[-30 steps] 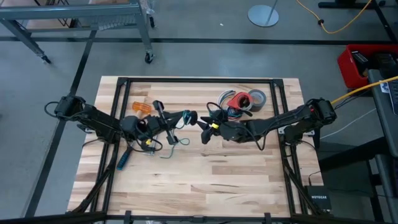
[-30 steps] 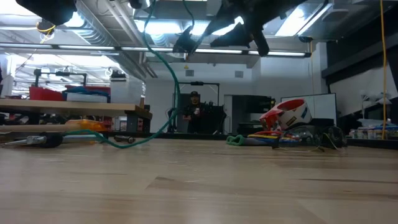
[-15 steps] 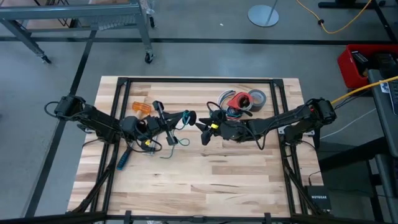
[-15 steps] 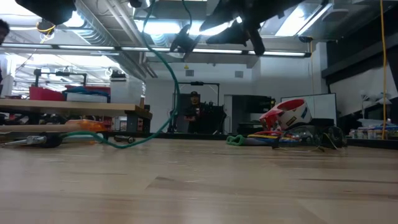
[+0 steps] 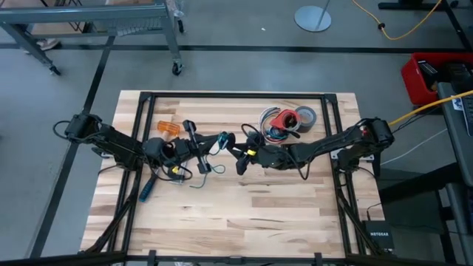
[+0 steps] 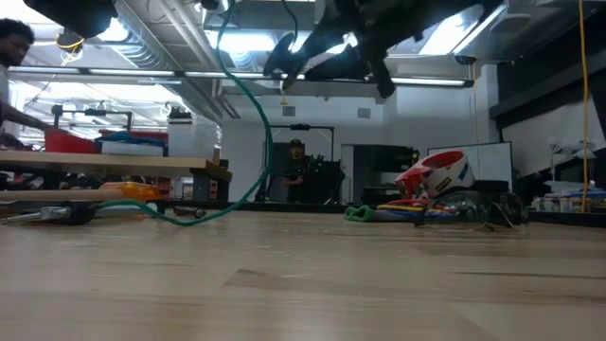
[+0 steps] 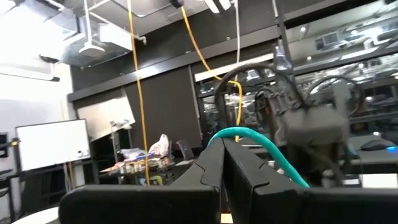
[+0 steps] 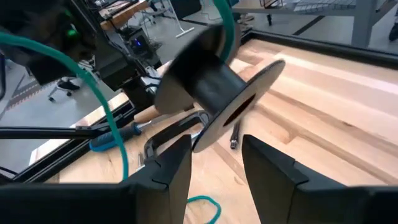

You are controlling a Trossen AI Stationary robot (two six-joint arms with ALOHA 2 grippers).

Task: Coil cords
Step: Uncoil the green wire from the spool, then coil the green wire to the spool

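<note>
Plainly limp and light, the teal cord (image 6: 254,161) hung from the clenched left tool (image 5: 201,148), the black spool best taken by the released right tool (image 5: 238,153).

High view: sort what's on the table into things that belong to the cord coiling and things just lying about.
Belongs to the job:
- teal-green cord, held by the shut left gripper
- black spool, just ahead of the open right gripper

Just lying about:
- red tape roll
- grey tape roll
- orange item
- blue-handled tool
</note>
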